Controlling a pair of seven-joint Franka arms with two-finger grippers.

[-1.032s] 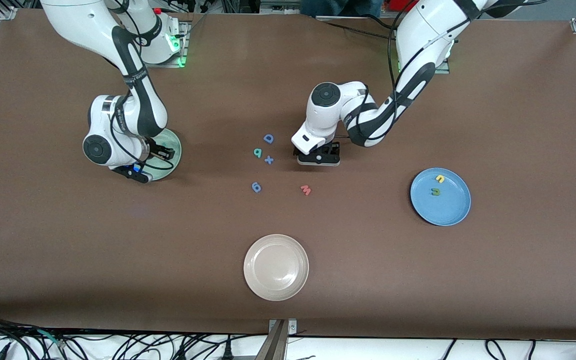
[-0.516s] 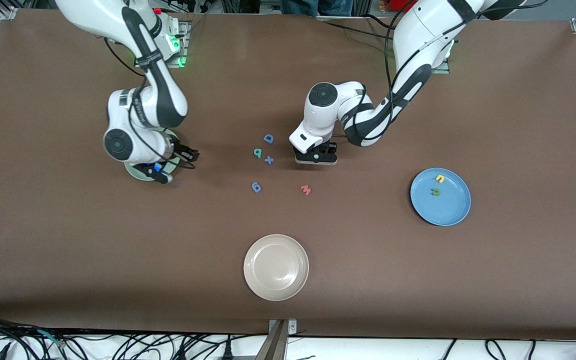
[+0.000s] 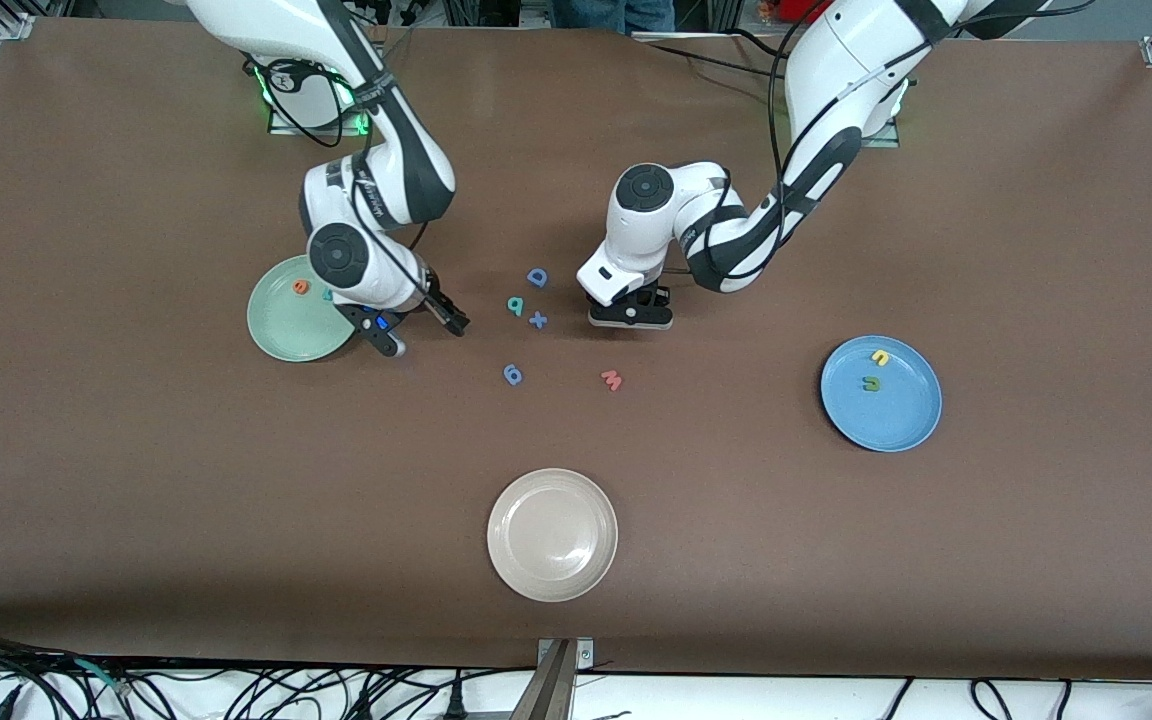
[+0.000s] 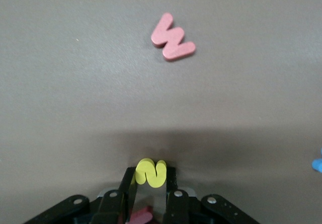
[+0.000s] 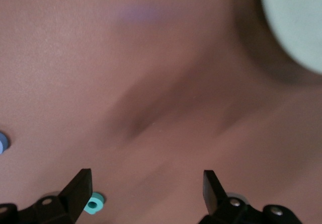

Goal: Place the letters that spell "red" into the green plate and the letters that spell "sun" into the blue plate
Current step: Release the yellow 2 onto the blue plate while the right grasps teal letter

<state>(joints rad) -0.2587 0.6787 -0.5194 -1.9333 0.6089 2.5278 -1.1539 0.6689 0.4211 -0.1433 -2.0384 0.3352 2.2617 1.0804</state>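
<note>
Left end effector (image 4: pixel 149 183) clamped on yellow "s" (image 4: pixel 150 172); right end effector (image 5: pixel 146 186) spread wide beside green plate (image 3: pixel 276 325).

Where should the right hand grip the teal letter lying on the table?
Probably from straight above: the teal letter lies flat on the table. Pinch the outer edges of its round bowl with the open right hand, keeping clear of the blue cross beside it.

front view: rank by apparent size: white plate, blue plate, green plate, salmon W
1. white plate, largest, though nearest the camera.
2. blue plate and green plate look alike; the green one is partly covered by the right arm, so no ranking.
3. salmon W, far smallest.
</note>
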